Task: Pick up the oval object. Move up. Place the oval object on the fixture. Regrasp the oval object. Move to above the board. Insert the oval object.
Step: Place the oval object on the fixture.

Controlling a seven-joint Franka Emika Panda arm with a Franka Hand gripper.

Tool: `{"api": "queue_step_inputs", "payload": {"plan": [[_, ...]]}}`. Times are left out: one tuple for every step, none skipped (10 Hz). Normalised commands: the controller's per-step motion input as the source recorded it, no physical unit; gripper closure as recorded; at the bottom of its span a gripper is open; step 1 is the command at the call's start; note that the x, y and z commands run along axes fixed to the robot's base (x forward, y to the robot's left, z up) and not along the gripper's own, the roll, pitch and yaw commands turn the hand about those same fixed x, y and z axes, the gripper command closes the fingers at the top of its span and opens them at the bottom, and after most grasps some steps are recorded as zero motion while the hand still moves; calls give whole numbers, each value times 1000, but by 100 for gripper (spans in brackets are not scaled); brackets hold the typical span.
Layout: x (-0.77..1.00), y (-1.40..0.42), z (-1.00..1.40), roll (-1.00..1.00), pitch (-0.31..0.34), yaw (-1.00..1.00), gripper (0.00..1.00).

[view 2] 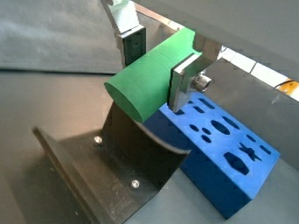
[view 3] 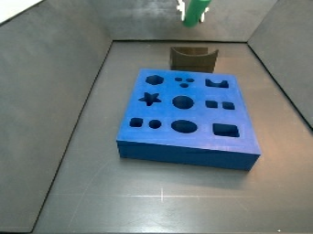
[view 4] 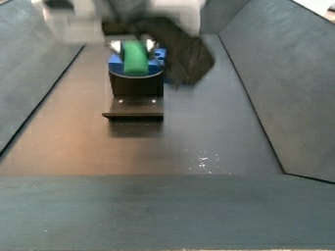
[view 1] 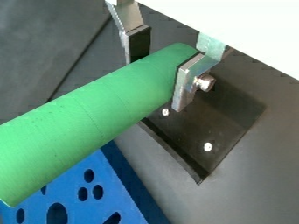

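Peg [view 1: 87, 118], bright green, sat clamped between the fingers [view 1: 191, 77] of the pincer [view 1: 162, 54], its long axis running crosswise out one side, held in the air above the fixture [view 2: 100, 171]. A side view placed the block [view 3: 191, 57] behind the board [view 3: 184, 117]; wrist views best showed the grip

Light is even and fairly dim in all views, coming from above. A small white glare patch sits on the dark glossy floor [view 4: 206, 159] in a side view, and a fainter one [view 3: 159, 194] in front of the thick blue slab with cut-out holes [view 3: 189, 128]. The silver two-finger gripper [view 4: 131, 29] holding the bright green oval rod [view 4: 131, 57] is smeared by blur (its top nearly white). Both wrist views are sharper, the rod [view 1: 93, 114] casting soft shadow.
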Motion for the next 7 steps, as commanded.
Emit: {"api": "queue_step_inputs", "payload": {"plan": [[162,103,-1000,-976,23,-204,100],[168,107,-1000,-875,12,-183,100],[180,117,-1000,-665,-3,-150,100],[193,125,-1000,-506,-5,-127,100],[190,121,-912,-312,4,-102,100],[171,99,-784,-251,5,-91,100],[122,77,-526,-190,5,-79,100]]}}
